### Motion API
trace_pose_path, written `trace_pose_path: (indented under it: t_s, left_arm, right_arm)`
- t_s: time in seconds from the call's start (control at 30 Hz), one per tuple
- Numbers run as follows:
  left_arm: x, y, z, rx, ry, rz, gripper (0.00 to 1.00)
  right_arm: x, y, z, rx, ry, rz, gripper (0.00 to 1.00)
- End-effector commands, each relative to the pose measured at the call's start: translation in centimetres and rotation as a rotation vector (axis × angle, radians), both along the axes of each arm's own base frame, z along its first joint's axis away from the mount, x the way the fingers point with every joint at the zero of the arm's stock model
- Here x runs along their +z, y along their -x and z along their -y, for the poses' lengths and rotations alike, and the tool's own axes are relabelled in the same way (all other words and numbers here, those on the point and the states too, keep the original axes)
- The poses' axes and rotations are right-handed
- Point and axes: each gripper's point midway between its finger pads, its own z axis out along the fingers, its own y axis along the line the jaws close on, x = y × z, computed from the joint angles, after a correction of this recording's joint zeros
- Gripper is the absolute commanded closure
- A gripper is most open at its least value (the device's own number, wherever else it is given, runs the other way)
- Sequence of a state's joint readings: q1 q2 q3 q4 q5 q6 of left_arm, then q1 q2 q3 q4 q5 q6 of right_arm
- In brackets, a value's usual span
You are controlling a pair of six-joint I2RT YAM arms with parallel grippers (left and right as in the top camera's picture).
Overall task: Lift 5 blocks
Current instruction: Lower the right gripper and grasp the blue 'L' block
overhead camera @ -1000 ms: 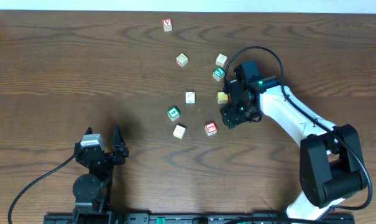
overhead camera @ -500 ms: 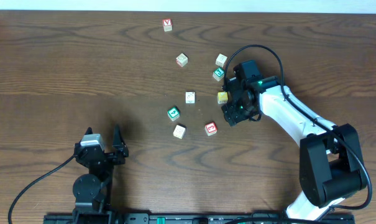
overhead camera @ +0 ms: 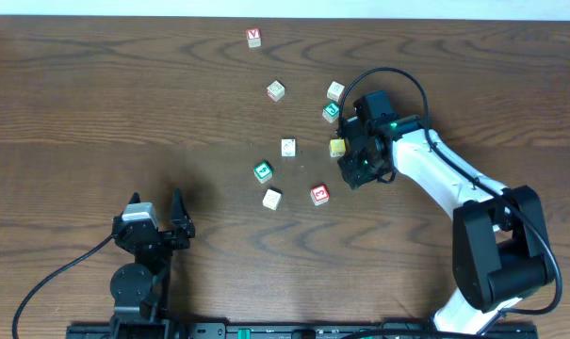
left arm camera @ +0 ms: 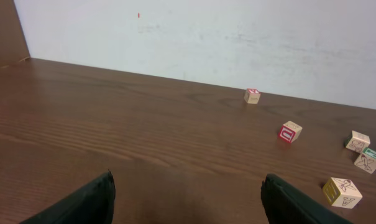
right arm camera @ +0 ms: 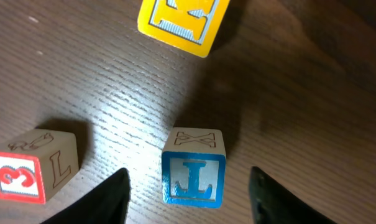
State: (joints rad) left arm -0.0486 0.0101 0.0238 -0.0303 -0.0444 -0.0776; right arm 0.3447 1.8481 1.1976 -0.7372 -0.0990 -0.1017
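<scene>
The right gripper [right arm camera: 188, 198] is seen with its jaws spread, set low at the table [right arm camera: 312, 93] astride the blue block [right arm camera: 194, 180]. A gap is left on either side, so the block is straddled but not touched, and nothing is held. The yellow block [right arm camera: 178, 22] lies just beyond it, and the red "3" block [right arm camera: 32, 167] is beside it. The green block [overhead camera: 262, 171] is found farther off. The left gripper [left arm camera: 188, 205] is held wide open, well apart from the blocks, with nothing gripped.

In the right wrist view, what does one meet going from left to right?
Red "3" block → gripper finger → blue "T" block → other gripper finger. Yellow block omitted: it overlaps the blue one.
</scene>
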Motion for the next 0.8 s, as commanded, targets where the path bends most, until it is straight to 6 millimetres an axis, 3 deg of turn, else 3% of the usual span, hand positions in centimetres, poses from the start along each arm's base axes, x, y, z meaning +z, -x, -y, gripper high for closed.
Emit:
trace_pose_path:
  t_s: [0.0, 0.17, 0.3, 0.53, 0.67, 0.77]
  left_arm:
    - [-1.71, 0.10, -0.35, 0.020, -0.011, -0.051, 0.24]
    - [-1.71, 0.10, -0.35, 0.020, -0.011, -0.051, 0.24]
    - [-1.71, 0.10, -0.35, 0.020, -0.011, -0.051, 0.24]
    - [-1.71, 0.10, -0.35, 0.020, -0.011, -0.051, 0.24]
    - [-1.71, 0.10, -0.35, 0.020, -0.011, -0.051, 0.24]
    - [-1.71, 0.10, -0.35, 0.020, -0.011, -0.051, 0.24]
  right_arm:
    - [-0.66, 0.13, -0.28, 0.025, 0.010, -0.005, 0.50]
    - [-0.58, -0.27, -0.42, 0.025, 0.005, 0.011, 0.62]
    - [-0.59, -0.23, -0.41, 0.025, 0.005, 0.009, 0.66]
    - [-0.62, -0.04, -0.36, 0.025, 0.007, 0.002, 0.42]
    - [-0.79, 0.22, -0.26, 0.025, 0.011, -0.009, 0.41]
    - [-1.04, 0.24, -0.25, 0.026, 0.010, -0.005, 0.46]
